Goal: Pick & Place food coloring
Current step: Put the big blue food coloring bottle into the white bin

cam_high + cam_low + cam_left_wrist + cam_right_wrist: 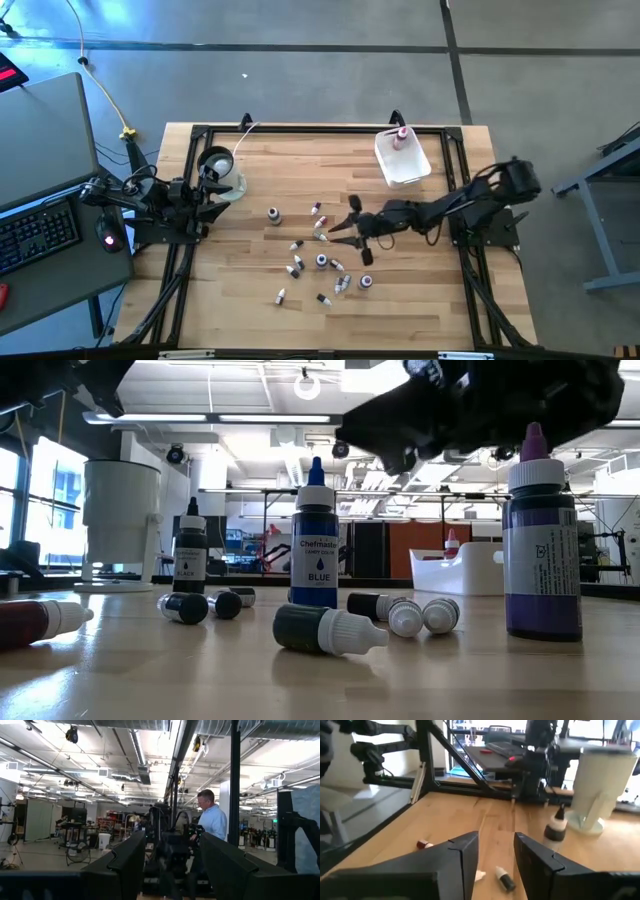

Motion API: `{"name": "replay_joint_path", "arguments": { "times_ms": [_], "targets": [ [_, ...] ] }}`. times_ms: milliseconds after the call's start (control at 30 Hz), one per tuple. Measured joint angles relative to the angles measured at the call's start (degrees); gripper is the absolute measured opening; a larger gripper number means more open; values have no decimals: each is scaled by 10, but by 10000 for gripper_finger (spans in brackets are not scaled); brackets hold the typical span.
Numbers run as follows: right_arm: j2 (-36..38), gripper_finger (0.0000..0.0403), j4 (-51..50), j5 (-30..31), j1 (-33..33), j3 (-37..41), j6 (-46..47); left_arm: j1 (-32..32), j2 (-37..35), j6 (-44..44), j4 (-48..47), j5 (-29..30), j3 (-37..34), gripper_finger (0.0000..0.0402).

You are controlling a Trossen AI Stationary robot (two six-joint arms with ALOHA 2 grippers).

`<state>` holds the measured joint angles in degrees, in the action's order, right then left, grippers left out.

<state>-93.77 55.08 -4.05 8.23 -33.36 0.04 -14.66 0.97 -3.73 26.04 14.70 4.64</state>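
Observation:
Several tiny food coloring bottles are scattered on the middle of the wooden table, some upright, some on their sides. In the low view a blue bottle, a purple one and a black one stand, and a white-tipped dropper lies on its side. One pink-topped bottle stands in the white tub. My right gripper hangs open just above the bottles, at the group's right side. My left gripper waits open at the table's left edge.
The white lamp with the black ring stands by the left arm near the far left corner. A black frame rail runs along the far edge. A person stands in the room beyond the table. Bare wood lies toward the near edge.

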Motion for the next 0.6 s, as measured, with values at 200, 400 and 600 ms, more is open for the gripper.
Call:
{"name": "replay_joint_path", "arguments": {
  "times_ms": [200,400,600],
  "targets": [
    [-55,108,31,-72,0,-27,40,0,0,0,4,0,0,186],
    [-101,92,-94,-136,-6,-125,-4,0,0,0,10,0,0,186],
    [-110,81,-251,-174,-31,-205,-19,0,0,10,10,0,0,186]
  ]
}}
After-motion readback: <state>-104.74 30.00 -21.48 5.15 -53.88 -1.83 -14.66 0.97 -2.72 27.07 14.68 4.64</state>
